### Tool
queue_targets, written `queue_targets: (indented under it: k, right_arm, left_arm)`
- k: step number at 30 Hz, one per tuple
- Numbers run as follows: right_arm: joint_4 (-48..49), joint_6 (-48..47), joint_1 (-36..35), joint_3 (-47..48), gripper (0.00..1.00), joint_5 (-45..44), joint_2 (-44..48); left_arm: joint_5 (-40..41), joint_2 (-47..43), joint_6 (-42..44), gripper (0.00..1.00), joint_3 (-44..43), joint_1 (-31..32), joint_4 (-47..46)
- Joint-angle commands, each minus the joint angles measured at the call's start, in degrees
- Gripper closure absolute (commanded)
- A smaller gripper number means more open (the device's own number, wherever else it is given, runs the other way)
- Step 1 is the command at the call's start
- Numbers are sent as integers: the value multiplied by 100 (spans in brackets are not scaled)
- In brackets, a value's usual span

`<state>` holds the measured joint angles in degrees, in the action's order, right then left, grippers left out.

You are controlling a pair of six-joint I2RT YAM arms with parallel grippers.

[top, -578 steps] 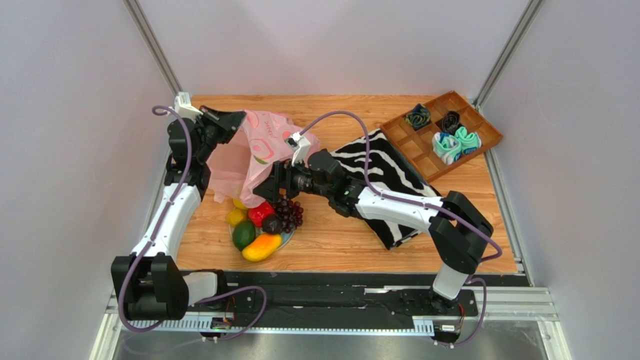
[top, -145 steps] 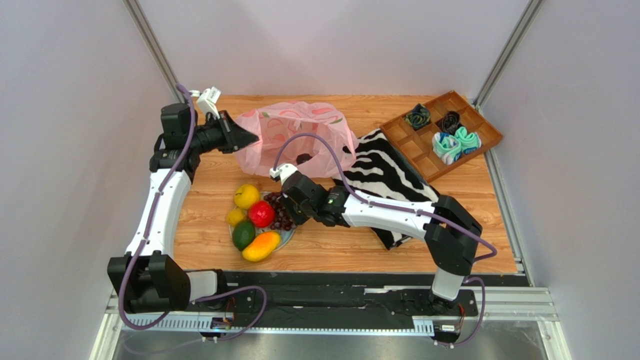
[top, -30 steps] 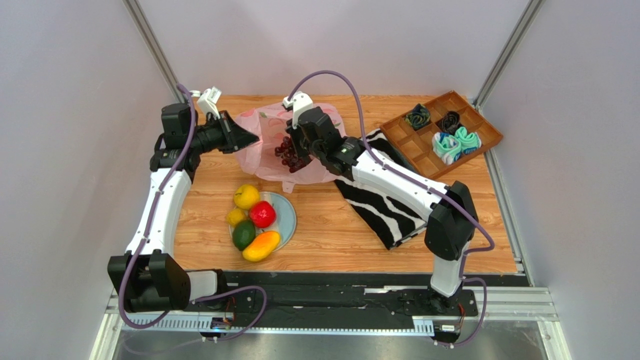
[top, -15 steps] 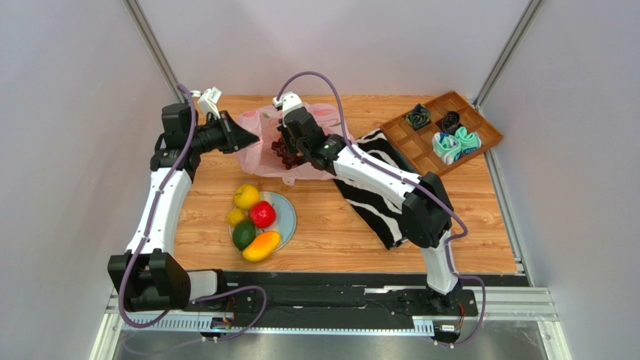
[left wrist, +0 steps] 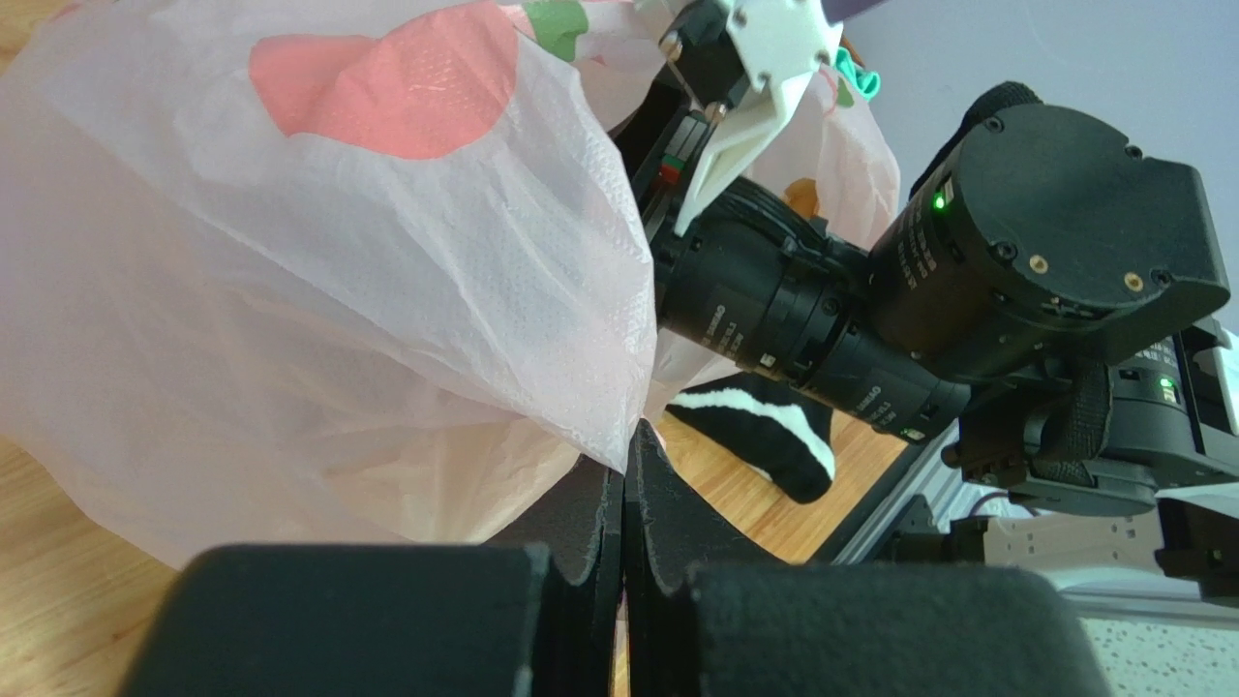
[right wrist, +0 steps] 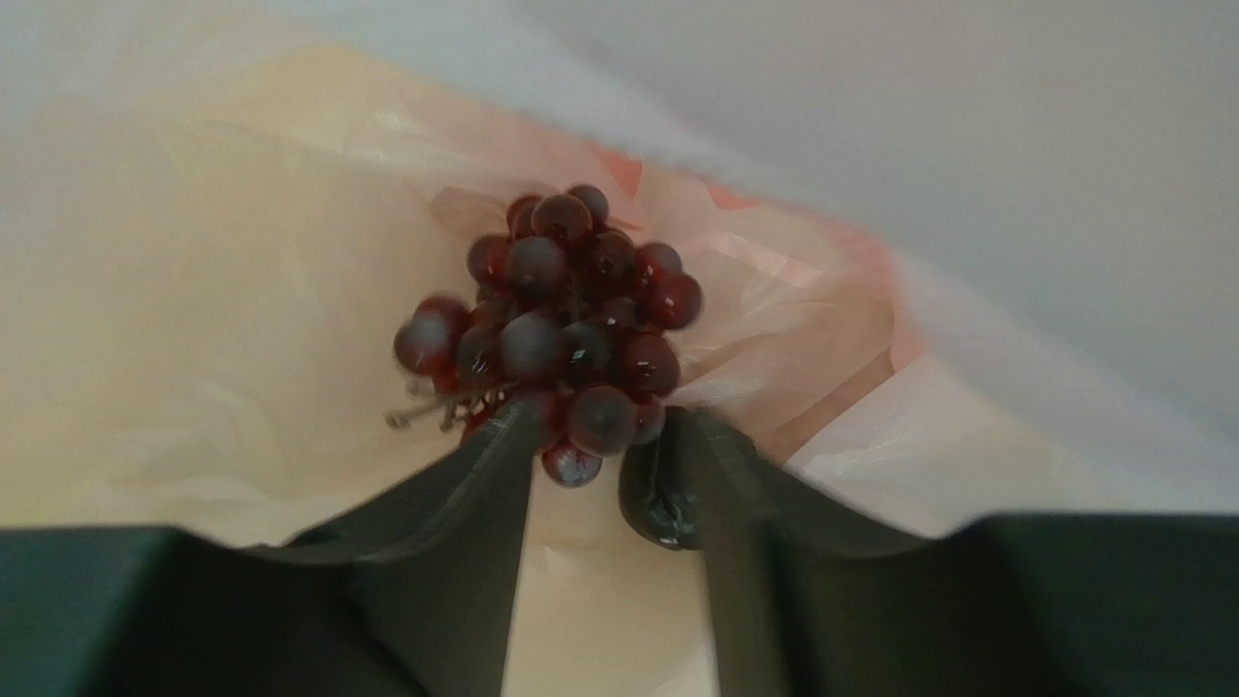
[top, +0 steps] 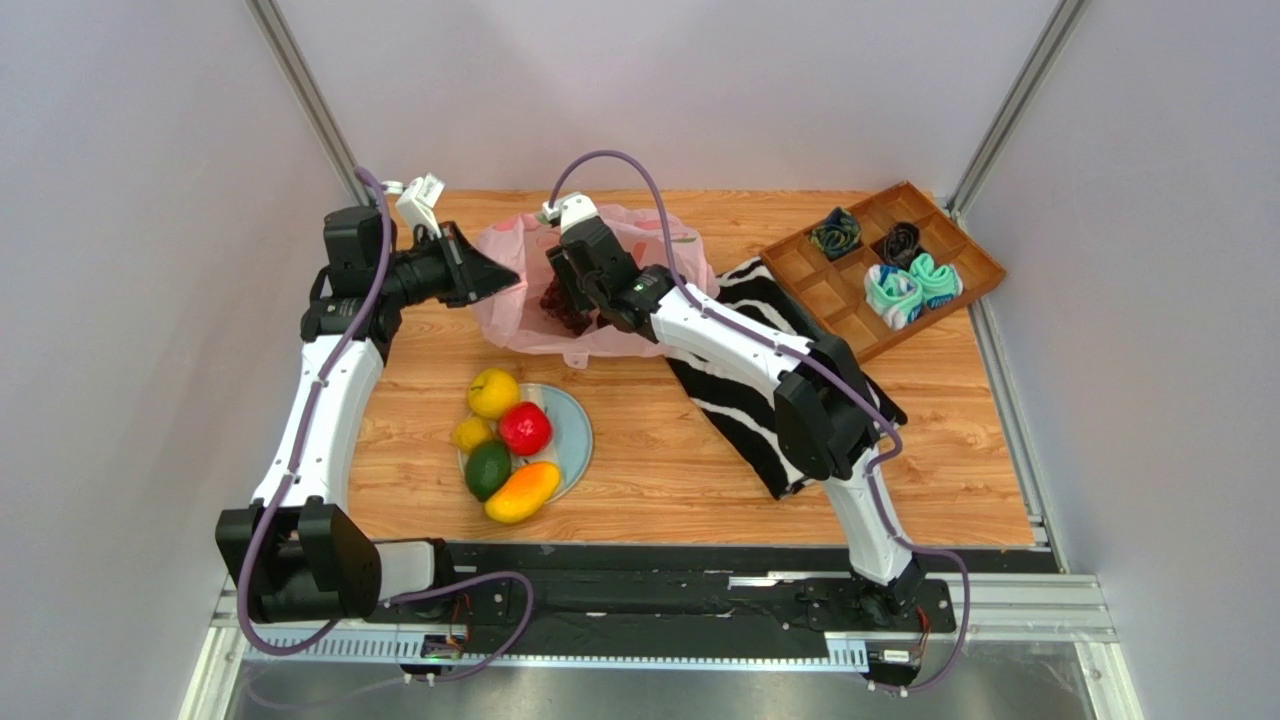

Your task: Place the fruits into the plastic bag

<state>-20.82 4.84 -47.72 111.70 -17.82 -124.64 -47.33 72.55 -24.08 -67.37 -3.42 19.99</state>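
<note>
The pink plastic bag (top: 525,324) lies at the back of the table, and my left gripper (top: 504,275) is shut on its rim (left wrist: 628,430), holding the mouth up. My right gripper (top: 571,294) reaches into the bag. In the right wrist view its jaws stand apart, and the dark grape bunch (right wrist: 560,327) lies just beyond the fingertips (right wrist: 509,436) against the bag's inner wall (right wrist: 218,291). On a glass plate (top: 577,428) lie two lemons (top: 492,393), a red fruit (top: 523,428), a green fruit (top: 486,470) and a mango (top: 525,492).
A zebra-striped cloth (top: 759,405) lies under the right arm, right of the bag. A wooden compartment tray (top: 950,240) with rolled teal and black cloths stands at the back right. Grey walls close in the table.
My right gripper has moved left and deeper into the bag with the grape bunch, and its jaws have spread apart. The left arm has moved a short way and slightly down.
</note>
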Motion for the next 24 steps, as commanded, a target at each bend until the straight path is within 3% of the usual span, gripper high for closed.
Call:
queue_targets:
  k: [1, 9, 21, 24]
  right_arm:
    - [78, 43, 44, 107, 48, 147, 89]
    - [324, 61, 44, -306, 45, 525, 493]
    - [1457, -71, -298, -2266, 45, 1694, 2496]
    - [1747, -80, -527, -2819, 37, 1703, 2988]
  left_arm:
    - [-74, 22, 8, 100, -197, -10, -109]
    - [-83, 22, 8, 100, -197, -18, -109]
    - [-4, 22, 34, 100, -188, -18, -92]
    - [-4, 22, 43, 100, -188, -10, -74]
